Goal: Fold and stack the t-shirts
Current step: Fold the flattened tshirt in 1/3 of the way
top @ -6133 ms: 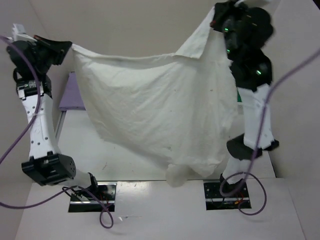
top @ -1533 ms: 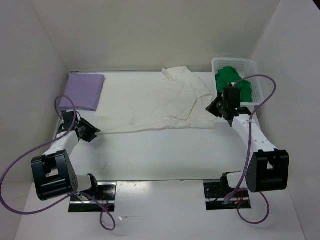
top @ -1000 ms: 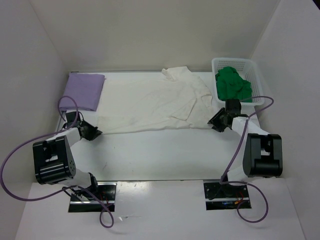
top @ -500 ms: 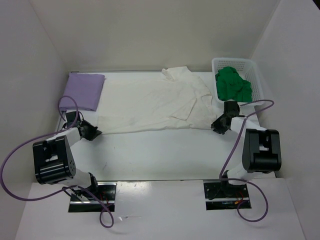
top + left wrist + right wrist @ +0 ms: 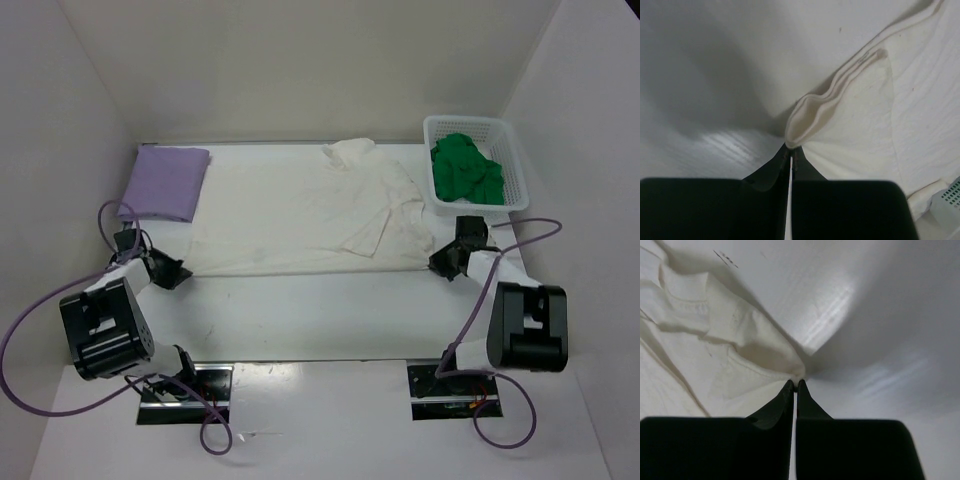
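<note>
Two near corners of the cream t-shirt (image 5: 310,215), spread wrinkled across mid-frame, are pinched tight in your left gripper (image 5: 791,150) and right gripper (image 5: 796,385). The lavender t-shirt (image 5: 165,183) lies folded upper left, and the green t-shirt (image 5: 465,170) is bunched in the basket (image 5: 513,160) upper right.

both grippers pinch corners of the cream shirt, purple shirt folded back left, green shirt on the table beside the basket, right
One thing is off: the green shirt lies inside the basket, not beside it; the top view shows this. The left gripper and right gripper do pinch the cream shirt at its corners, and the purple shirt sits folded back left.
</note>
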Robot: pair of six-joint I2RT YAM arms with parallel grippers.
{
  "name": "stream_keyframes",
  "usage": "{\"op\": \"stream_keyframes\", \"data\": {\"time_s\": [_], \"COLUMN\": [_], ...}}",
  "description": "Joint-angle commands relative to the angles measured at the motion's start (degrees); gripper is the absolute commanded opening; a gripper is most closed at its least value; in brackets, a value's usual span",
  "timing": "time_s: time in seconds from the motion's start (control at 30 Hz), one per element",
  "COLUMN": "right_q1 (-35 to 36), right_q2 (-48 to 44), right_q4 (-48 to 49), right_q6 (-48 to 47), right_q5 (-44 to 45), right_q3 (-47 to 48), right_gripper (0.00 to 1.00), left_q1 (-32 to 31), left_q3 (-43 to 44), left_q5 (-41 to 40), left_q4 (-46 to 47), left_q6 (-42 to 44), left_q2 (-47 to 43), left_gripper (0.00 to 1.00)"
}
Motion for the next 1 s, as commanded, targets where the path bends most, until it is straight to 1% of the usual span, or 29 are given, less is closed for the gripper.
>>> {"op": "stream_keyframes", "data": {"time_s": [0.0, 0.13, 0.17, 0.2, 0.23, 0.27, 0.3, 0.33, 0.37, 0.4, 0.47, 0.5, 0.57, 0.6, 0.63, 0.67, 0.7, 0.73, 0.77, 0.8, 0.83, 0.87, 0.9, 0.93, 0.97], "right_q1": [-3.5, -3.5, -2.9, -2.4, -1.9, -1.3, -1.3, -1.3, -1.3, -1.3, -0.8, -0.8, 2.1, 3.0, 4.4, 8.4, 10.7, 13.0, 16.8, 18.5, 20.0, 22.7, 23.7, 24.3, 24.9], "right_q2": [-7.9, -13.3, -14.2, -16.0, -16.8, -17.6, -18.4, -19.9, -20.7, -21.3, -21.9, -21.1, -19.9, -18.7, -14.8, -12.7, -10.6, -7.4, -6.0, -4.5, -1.6, -0.2, 1.2, 4.0, 5.0], "right_q4": [-4.5, -7.2, -8.6, -9.1, -9.1, -9.8, -9.8, -10.7, -11.8, -12.4, -12.4, -12.4, -11.4, -10.4, -10.4, -10.4, -8.4, -7.0, -5.4, -2.3, -1.0, 0.3, 2.9, 2.9, 3.5], "right_q6": [1.4, 4.4, 5.1, 5.1, 5.8, 6.4, 6.4, 5.9, 5.9, 5.3, 2.9, 1.9, -1.6, -2.8, -3.5, -4.9, -4.9, -4.9, -4.9, -4.9, -4.1, -3.6, -3.6, -3.6, -2.9], "right_q5": [0.6, -3.1, -3.1, -3.7, -3.7, -3.7, -3.7, -4.2, -4.7, -5.3, -6.8, -7.8, -9.1, -10.1, -10.1, -10.1, -10.1, -10.1, -10.1, -11.1, -11.1, -11.1, -11.8, -12.5, -12.6], "right_q3": [-3.9, -6.7, -6.7, -6.7, -6.7, -6.7, -6.7, -5.9, -5.4, -3.8, -1.8, 1.0, 4.1, 6.8, 8.3, 9.3, 10.2, 10.7, 10.7, 10.7, 10.7, 10.1, 10.1, 10.1, 10.1], "right_gripper": [0.0, 0.0, 0.07, 0.14, 0.22, 0.36, 0.4, 0.44, 0.5, 0.51, 0.55, 0.53, 0.41, 0.24, 0.13, 0.05, 0.01, 0.0, 0.0, 0.0, 0.0, 0.0, 0.0, 0.05, 0.11], "left_q1": [4.6, 5.1, 5.1, 5.1, 5.1, 5.1, 5.1, 5.1, 5.1, 5.1, 5.1, 5.1, 3.5, 0.8, -1.1, -2.8, -6.9, -9.5, -12.1, -16.4, -18.9, -21.3, -23.7, -28.0, -29.9], "left_q3": [0.2, 0.1, 0.1, 0.1, 0.1, 0.1, 0.1, 0.1, 0.1, 1.1, 2.9, 4.0, 6.4, 6.4, 6.4, 6.4, 6.4, 5.7, 5.7, 6.3, 6.9, 7.6, 8.2, 8.8, 8.9], "left_q5": [-0.5, -1.0, -0.2, -0.1, 0.5, 0.5, 0.5, 0.5, 0.5, -0.1, -0.1, -0.1, -0.1, 0.5, 1.7, 4.0, 4.0, 4.0, 3.2, 2.4, 1.6, 0.8, -0.1, -0.1, 0.5], "left_q4": [-5.0, -9.6, -10.1, -11.2, -11.2, -11.7, -11.7, -11.7, -12.4, -13.1, -14.3, -14.3, -13.8, -12.7, -11.0, -7.5, -5.8, -2.9, -1.5, -0.8, 0.0, 0.6, 1.3, 3.3, 4.5], "left_q6": [4.1, 3.6, 3.0, 2.5, 1.9, 1.9, 1.4, 1.4, 1.4, 1.4, 2.7, 3.3, 3.8, 4.3, 4.4, 4.4, 3.7, 2.9, 1.6, 1.5, 1.0, 1.0, 0.5, 0.0, -1.0], "left_q2": [-4.1, -7.0, -7.0, -7.0, -7.7, -8.6, -8.6, -9.2, -9.2, -9.8, -9.8, -9.8, -10.4, -11.1, -11.6, -12.3, -12.8, -14.1, -14.7, -13.5, -12.4, -11.3, -8.7, -7.5, -6.1], "left_gripper": [0.0, 0.01, 0.08, 0.2, 0.36, 0.68, 0.78, 0.85, 0.95, 1.0, 1.0, 1.0, 1.0, 1.0, 0.96, 0.87, 0.7, 0.51, 0.25, 0.17, 0.12, 0.08, 0.04, 0.04, 0.05]}}
